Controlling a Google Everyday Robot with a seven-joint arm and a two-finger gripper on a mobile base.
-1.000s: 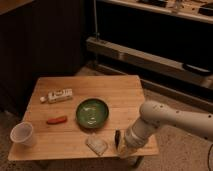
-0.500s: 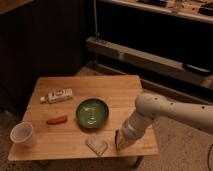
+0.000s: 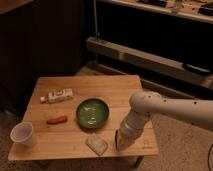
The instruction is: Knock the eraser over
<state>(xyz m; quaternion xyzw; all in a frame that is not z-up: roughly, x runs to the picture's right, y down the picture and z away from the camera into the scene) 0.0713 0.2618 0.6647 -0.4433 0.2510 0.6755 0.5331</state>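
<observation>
A small dark narrow object [image 3: 117, 139], which I take for the eraser, stands upright near the front edge of the wooden table [image 3: 95, 84]. My gripper [image 3: 125, 139] is at the end of the white arm [image 3: 150, 107]. It is a little way above the table, right beside the eraser on its right side, and seems to touch it. Part of the eraser is hidden by the gripper.
A pale flat packet [image 3: 96, 145] lies just left of the eraser. A green plate [image 3: 93, 113] sits mid-table. A white bottle [image 3: 57, 95] lies at the back left, with a red-orange item [image 3: 57, 120] and a clear cup [image 3: 22, 134] at the front left. Dark shelving stands behind.
The arm has moved only a little over the table and the gripper is still beside the eraser on the right. The eraser still stands in the same spot.
</observation>
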